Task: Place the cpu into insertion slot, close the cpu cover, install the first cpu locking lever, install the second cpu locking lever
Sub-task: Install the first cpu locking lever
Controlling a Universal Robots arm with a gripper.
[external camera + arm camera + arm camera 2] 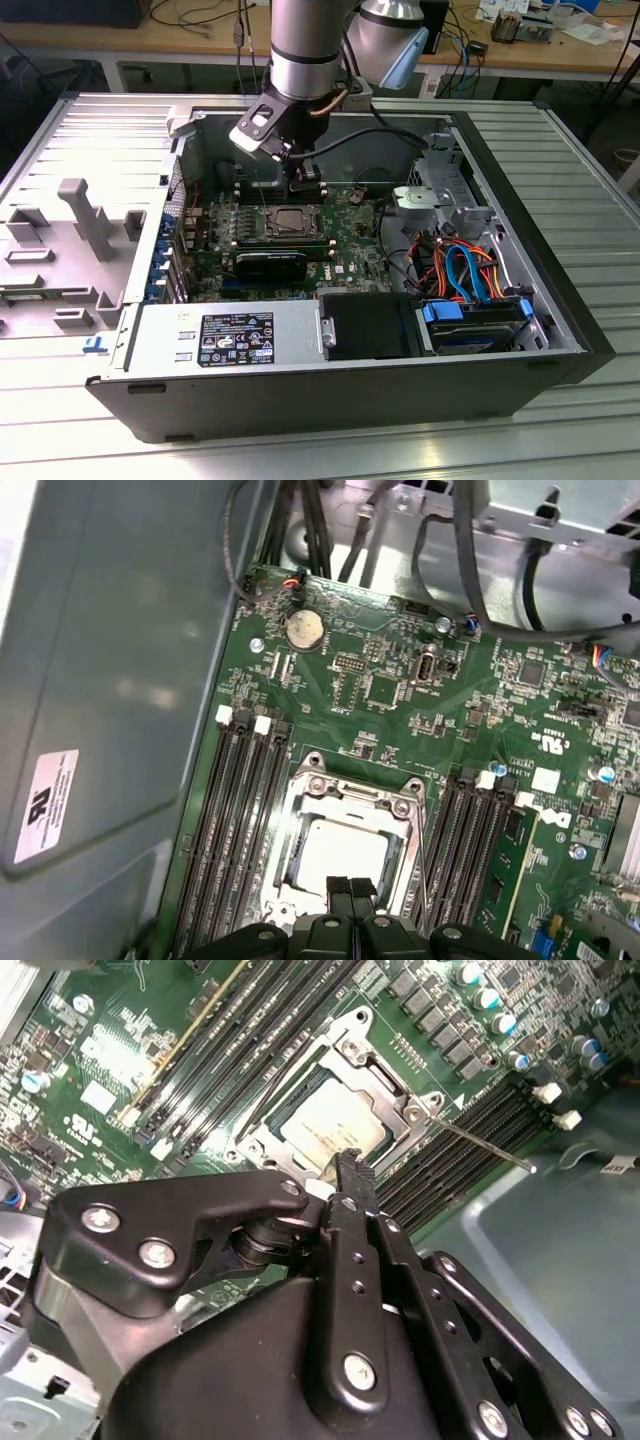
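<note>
Gripper (350, 888), pinched together & empty, is held at closed cpu cover (355, 798); cpu locking lever (480, 1143) prob. unlatched, fine aim needed.

From my seat I see a ribbed aluminium table (560, 180) running across the exterior view, its slats catching a warm glare near the front edge. Behind it stands a long wooden bench (100, 42) strewn with cables (200, 20) and small electronics (520, 25). A grey plastic moulding (85, 210) lies on the table at the exterior view's left.
</note>
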